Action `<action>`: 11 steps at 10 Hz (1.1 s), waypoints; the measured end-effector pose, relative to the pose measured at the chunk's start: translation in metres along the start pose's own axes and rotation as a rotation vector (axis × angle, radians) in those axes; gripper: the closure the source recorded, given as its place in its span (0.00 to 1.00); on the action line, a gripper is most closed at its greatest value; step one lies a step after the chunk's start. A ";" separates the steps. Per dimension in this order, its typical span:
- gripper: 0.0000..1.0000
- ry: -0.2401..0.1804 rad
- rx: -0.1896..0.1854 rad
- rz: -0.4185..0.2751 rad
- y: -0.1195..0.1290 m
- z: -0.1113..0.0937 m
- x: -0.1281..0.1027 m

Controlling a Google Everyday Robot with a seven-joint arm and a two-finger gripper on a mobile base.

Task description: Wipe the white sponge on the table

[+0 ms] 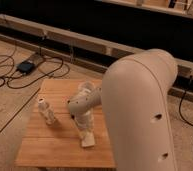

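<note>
A lab or test bay is suggested: a bare hard floor [10, 107] is strewn with black cables [9, 83] and a small black box [26, 66], and long metal rails [90, 43] are mounted along a dark wall. The closed gripper [85, 131] is seen low over a small wooden table [45, 150], at the white sponge [88, 141].

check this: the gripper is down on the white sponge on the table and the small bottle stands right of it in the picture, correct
Not quite: the camera view shows the small bottle left of it in the picture. The rest holds: the gripper is down on the white sponge on the table.
</note>
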State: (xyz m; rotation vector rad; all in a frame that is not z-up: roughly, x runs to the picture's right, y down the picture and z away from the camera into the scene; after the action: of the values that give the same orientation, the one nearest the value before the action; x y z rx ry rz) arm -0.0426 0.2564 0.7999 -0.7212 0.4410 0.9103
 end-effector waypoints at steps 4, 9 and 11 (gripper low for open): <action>1.00 0.021 0.029 0.105 -0.041 0.008 0.022; 1.00 0.028 0.049 0.240 -0.094 0.014 0.037; 1.00 0.026 0.066 0.276 -0.116 0.013 0.037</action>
State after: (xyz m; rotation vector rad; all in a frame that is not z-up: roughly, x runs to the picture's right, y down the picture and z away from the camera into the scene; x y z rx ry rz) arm 0.0748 0.2395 0.8292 -0.6210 0.6011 1.1407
